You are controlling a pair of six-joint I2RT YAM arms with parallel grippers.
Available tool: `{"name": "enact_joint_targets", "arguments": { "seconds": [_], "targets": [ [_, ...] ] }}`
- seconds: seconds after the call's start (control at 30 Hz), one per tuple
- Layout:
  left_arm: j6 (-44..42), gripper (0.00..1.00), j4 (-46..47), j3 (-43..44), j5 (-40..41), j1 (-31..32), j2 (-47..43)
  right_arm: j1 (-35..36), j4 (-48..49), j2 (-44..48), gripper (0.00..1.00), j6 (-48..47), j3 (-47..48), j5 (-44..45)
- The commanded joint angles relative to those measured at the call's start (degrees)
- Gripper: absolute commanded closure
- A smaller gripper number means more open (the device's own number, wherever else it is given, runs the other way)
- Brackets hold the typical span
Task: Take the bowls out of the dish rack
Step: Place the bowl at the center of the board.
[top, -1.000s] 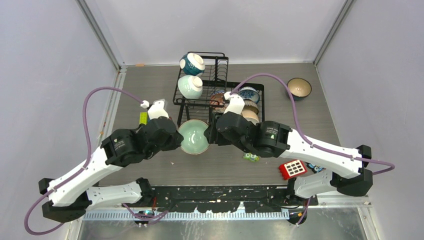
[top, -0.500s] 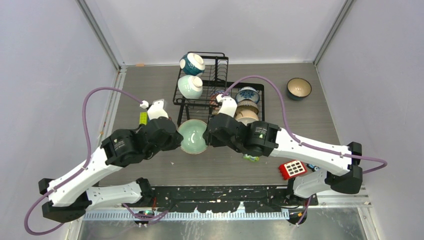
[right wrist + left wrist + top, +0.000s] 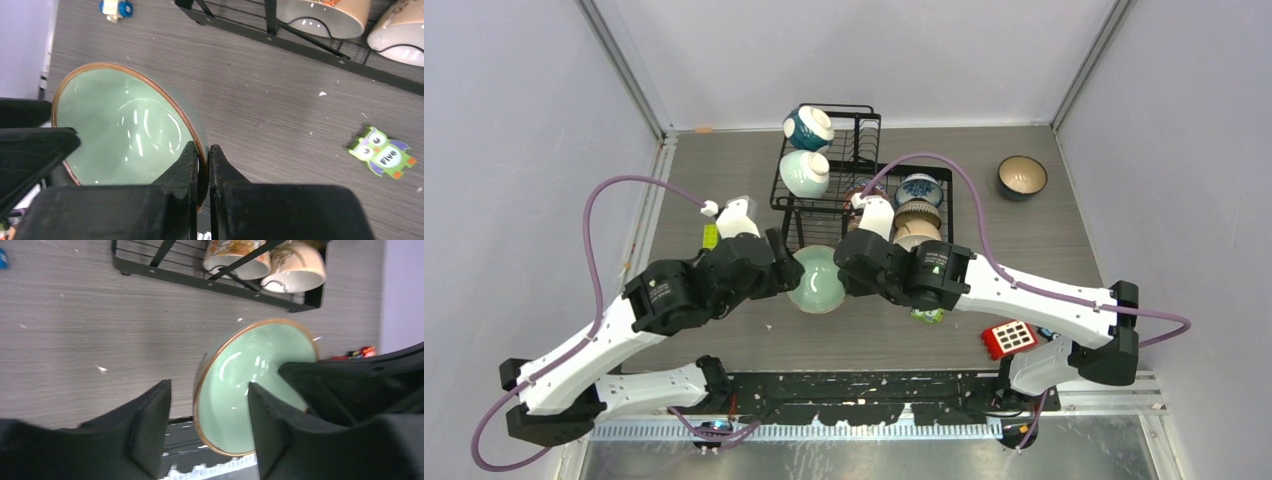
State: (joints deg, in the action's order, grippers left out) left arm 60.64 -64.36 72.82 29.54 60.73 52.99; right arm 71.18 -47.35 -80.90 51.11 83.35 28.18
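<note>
While right tool (image 3: 201, 150) pinches rim of mint green bowl (image 3: 115, 130), left tool (image 3: 209, 390) sits wide, one finger hiding bowl's edge.

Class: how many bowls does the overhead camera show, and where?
8: teal bowl and pale bowl in the dish rack's upper basket; four bowls in its lower tray; mint bowl in the right gripper; dark bowl on the table. More may be hidden.

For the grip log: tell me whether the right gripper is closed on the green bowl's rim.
Yes, in the right wrist view the right gripper has its two fingers pinching the rim of the green bowl.
</note>
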Motion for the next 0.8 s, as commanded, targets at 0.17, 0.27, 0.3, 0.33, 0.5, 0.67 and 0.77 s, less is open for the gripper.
{"name": "enact_joint_targets", "arguments": {
  "seconds": [0.17,0.27,0.3,0.33,0.5,0.67,0.77],
  "targets": [
    [-7.82,0.00,7.07,1.59,1.31,-0.09,-5.38,0.28,-6.61,3.87,0.99,-6.39,7.63,6.29],
    [-13.04,0.00,9.13,1.15,1.76,-0.09,-7.54,-0.53,-11.15,4.41,0.99,-9.72,11.23,10.11],
    [-14.75,0.00,10.03,0.73,2.09,-0.13,-8.34,-1.39,-12.54,4.60,0.99,-10.86,12.51,10.73],
    [-16.32,0.00,10.94,0.23,2.43,-0.13,-9.21,-3.00,-13.47,4.87,0.99,-11.80,13.54,10.86],
    [-21.43,0.00,14.94,-4.09,5.14,-0.09,-13.30,-15.83,-14.80,7.07,0.99,-16.73,18.50,7.79],
    [-24.41,0.00,18.62,-10.10,6.21,-0.09,-17.25,-31.42,-14.20,8.36,0.99,-18.80,21.17,4.79],
    [-25.13,0.00,18.71,-13.96,7.06,-0.09,-19.15,-46.22,-9.49,11.46,0.99,-15.59,15.10,0.11]
  ]
}}
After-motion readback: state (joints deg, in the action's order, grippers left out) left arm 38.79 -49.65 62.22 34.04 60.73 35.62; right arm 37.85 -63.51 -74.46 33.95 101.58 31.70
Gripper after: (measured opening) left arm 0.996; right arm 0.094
